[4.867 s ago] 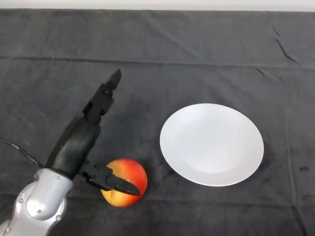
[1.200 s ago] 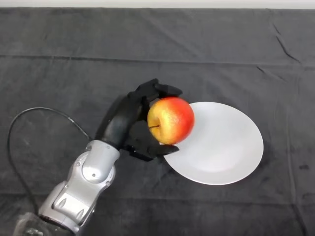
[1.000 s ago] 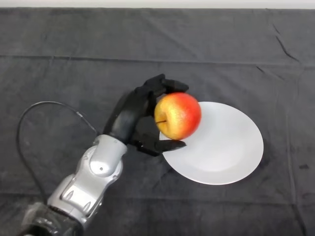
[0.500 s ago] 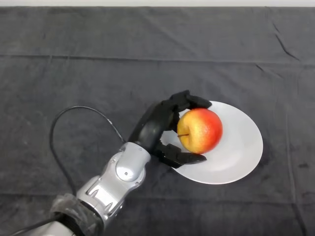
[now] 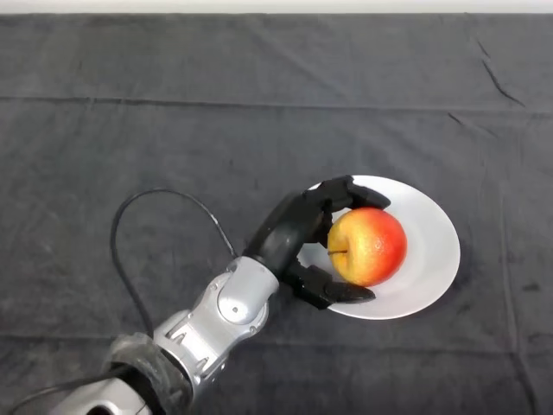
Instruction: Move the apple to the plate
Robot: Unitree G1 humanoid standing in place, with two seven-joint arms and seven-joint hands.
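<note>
Apple point(image 5: 371, 245): round, smooth, glossy skin, red w/ yellow patch on its left side, stem pit facing left toward the palm. Sits over the left-centre part of the plate point(image 5: 432, 251); can't tell if it rests on the plate or is just above it.

Plate: round, plain white, smooth, shallow rim. Left edge hidden behind hand + apple.

Left hand point(image 5: 298, 229): black, hard plastic look, chunky. Fingers point(image 5: 350, 192) curled over the top of the apple, thumb point(image 5: 333, 291) curled under its lower side, so apple clasped between them. Palm just left of the fruit. Contact pts behind apple not visible.

Arm point(image 5: 229, 307): silver-grey rounded metal/plastic shell, comes in from lower left, cut off at bottom edge; dark sleeve-like wrap near the cut-off.

Surface: table under dark grey/black cloth point(image 5: 130, 130), matte, slightly fuzzy weave, a few long creases across the upper part and small wrinkles upper right. Thin pale strip along top edge past the cloth, too narrow to say what it is.
</note>
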